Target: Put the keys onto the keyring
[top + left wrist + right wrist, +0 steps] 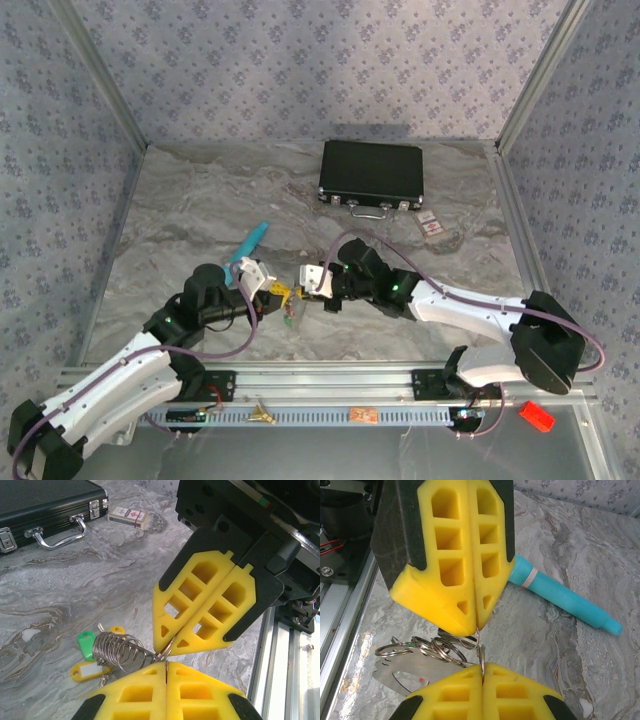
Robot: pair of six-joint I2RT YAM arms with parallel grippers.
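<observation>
My two grippers meet tip to tip near the table's front middle. The left gripper [275,292] [166,664] is shut, with thin silver wire of the keyring [117,652] pinched in its seam. The right gripper [305,285] [482,666] faces it, shut on a thin silver ring of the same bunch [445,647]. The stacked silver rings hang just left of both tips. A green tag [86,644] and yellow tags [90,670] lie beneath them. A flat silver piece [405,672] lies under the rings. Small brass-coloured keys [263,412] rest on the front rail.
A black case [371,173] sits at the back with a small card box [431,224] to its right. A teal tube [250,243] [560,592] lies just behind the left gripper. The aluminium rail [330,385] runs along the near edge, with a red piece [536,416] at right.
</observation>
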